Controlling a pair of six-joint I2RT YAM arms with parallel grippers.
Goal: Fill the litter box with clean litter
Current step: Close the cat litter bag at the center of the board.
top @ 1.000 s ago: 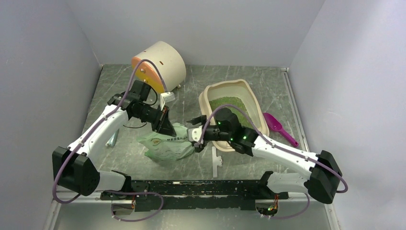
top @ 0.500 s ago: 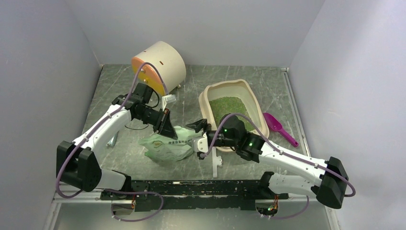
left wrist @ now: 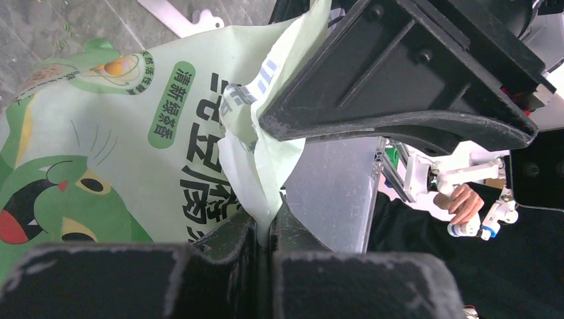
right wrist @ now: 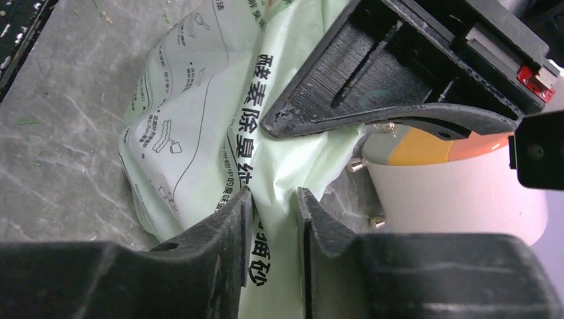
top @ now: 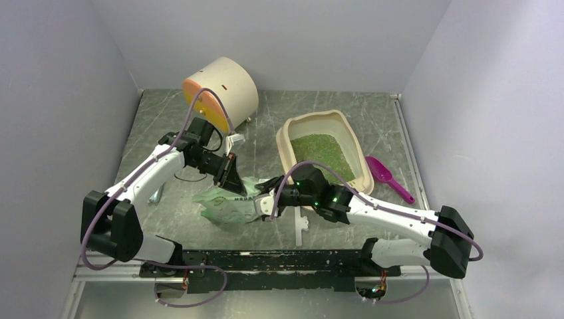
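On the grey table (top: 279, 106), the left gripper (left wrist: 266, 232) clamps the bag (top: 226, 206), and the right gripper (right wrist: 273, 212), slightly open around its edge, likely must close before both tip it toward the litter box (top: 282, 145).

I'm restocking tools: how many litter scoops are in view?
1. The magenta scoop lies on the tabletop, beside the right wall of the litter box. Another could be hidden beneath the litter bag.

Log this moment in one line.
left fingers: shut on bag | right fingers: open around bag fold | box: litter inside | scoop: beside box
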